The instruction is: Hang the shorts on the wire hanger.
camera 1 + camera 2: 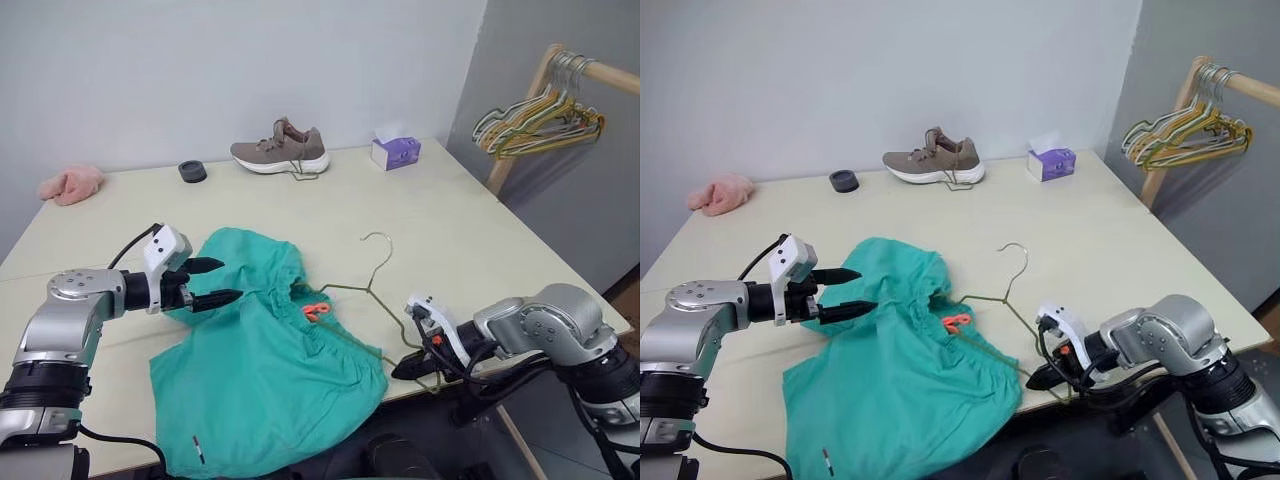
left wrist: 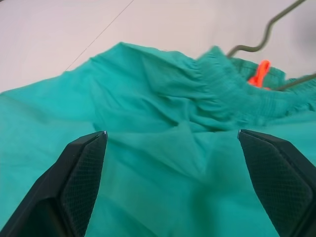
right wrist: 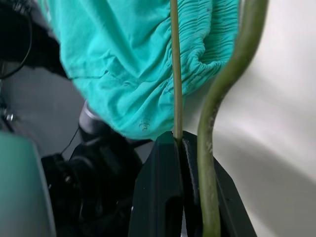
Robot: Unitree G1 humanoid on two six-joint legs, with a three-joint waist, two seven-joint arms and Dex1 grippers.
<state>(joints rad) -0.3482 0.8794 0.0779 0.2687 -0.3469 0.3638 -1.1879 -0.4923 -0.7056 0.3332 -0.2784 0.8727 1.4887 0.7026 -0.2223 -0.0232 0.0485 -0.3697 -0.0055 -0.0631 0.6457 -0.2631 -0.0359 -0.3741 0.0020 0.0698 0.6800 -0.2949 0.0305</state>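
Note:
The teal-green shorts (image 1: 262,360) lie crumpled on the table's near half, their gathered waistband and orange drawstring (image 1: 316,311) toward the right, one hem hanging over the front edge. The thin olive wire hanger (image 1: 372,290) lies partly inside the waistband, its hook (image 1: 380,243) pointing to the far side. My left gripper (image 1: 222,281) is open, its fingers (image 2: 79,182) just above the shorts' upper left part. At the table's front right edge my right gripper (image 1: 404,366) is shut on the hanger's wire (image 3: 175,74).
At the far side of the table (image 1: 480,240) sit a brown shoe (image 1: 281,148), a purple tissue box (image 1: 395,152), a small dark round object (image 1: 192,171) and a pink fuzzy cloth (image 1: 70,184). Several coloured hangers (image 1: 540,118) hang on a wooden rail at the right.

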